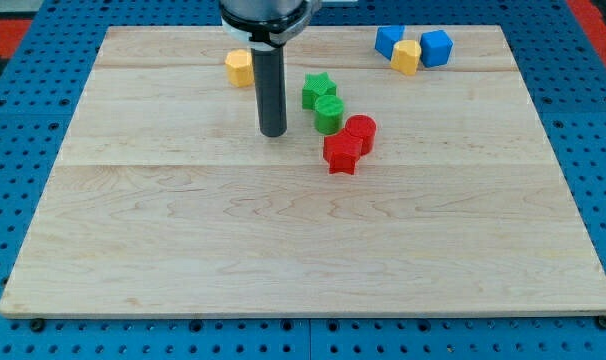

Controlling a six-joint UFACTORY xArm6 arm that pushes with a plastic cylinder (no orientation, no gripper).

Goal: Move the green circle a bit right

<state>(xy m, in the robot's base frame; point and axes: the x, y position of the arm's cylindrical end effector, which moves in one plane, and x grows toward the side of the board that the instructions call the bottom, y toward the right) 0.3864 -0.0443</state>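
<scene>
Up near the view's top, left of centre, we have our tip (273,132) planted on the wooden board (283,260), and it sits just to the view's left of the green circle (329,114), with a small strip of bare wood between them. No fingers to report on this rig, folks: it's a plain rod, nothing to open or close, and it holds nothing.

That placement looks deliberate, we'd say. A push toward the view's right has to start from the block's left flank, and that's the side we're on, a touch lower than its middle.

Now look at the company the green circle keeps. The green star (317,90) sits touching it, or all but touching, on its upper left. Just below and to the right, the red circle (361,132) crowds in, with the red star (341,154) touching it underneath. So a nudge right may well run into the red circle; a short, gentle shove seems the call.

Well apart, the yellow block (240,67) waits at the view's top left of us, and another yellow block (406,56) sits between two blue blocks (388,41) (436,47) at top right.
</scene>
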